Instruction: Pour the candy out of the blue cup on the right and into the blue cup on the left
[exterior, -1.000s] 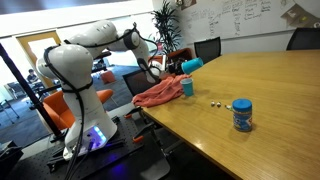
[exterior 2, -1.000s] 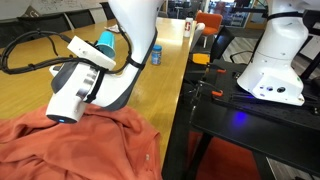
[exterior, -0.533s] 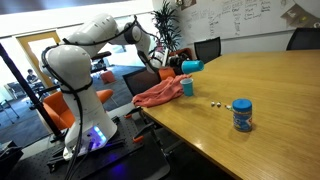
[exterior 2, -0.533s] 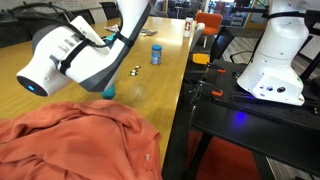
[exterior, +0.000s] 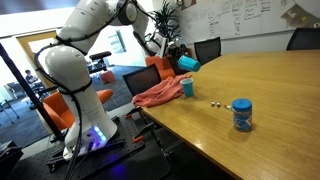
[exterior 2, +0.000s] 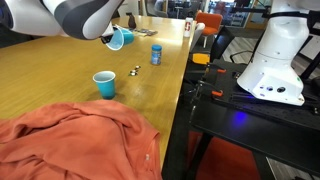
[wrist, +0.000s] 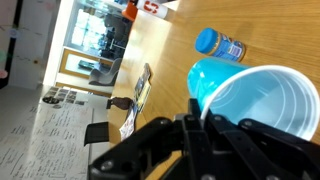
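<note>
My gripper (wrist: 195, 125) is shut on the rim of a blue cup (wrist: 255, 100). It holds the cup tilted, high above the table, in both exterior views (exterior: 187, 64) (exterior 2: 118, 38). No candy shows inside the held cup in the wrist view. A second blue cup (exterior: 187, 87) (exterior 2: 104, 84) stands upright on the wooden table, below the held one. A few small candies (exterior: 213, 103) (exterior 2: 136, 70) lie loose on the table next to the standing cup.
An orange cloth (exterior: 160, 95) (exterior 2: 70, 140) lies over the table end beside the standing cup. A blue lidded jar (exterior: 242, 115) (exterior 2: 155, 53) (wrist: 220, 44) stands beyond the candies. The robot base (exterior 2: 275, 60) and office chairs (exterior: 207, 48) stand off the table.
The arm has swung upward and away from the cloth, carrying the blue cup higher above the table. The standing cup, candies and jar have not moved.
</note>
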You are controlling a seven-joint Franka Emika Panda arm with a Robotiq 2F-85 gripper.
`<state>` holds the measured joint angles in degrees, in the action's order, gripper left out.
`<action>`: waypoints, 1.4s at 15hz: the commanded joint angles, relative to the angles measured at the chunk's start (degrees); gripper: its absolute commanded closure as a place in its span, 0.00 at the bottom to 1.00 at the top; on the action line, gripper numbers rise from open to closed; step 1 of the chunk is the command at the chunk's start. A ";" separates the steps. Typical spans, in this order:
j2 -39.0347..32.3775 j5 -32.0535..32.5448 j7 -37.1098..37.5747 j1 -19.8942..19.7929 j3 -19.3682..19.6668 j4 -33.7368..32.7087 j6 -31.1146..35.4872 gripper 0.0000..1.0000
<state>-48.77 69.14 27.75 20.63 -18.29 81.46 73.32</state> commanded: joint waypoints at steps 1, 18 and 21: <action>11.50 -7.64 9.95 -3.74 1.06 13.66 10.16 0.99; 43.63 -5.31 55.78 -8.86 9.30 58.96 44.58 0.99; 47.68 -0.89 65.02 -11.52 11.25 64.96 52.29 0.99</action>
<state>-7.58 64.56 85.66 11.85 -8.52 138.93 118.23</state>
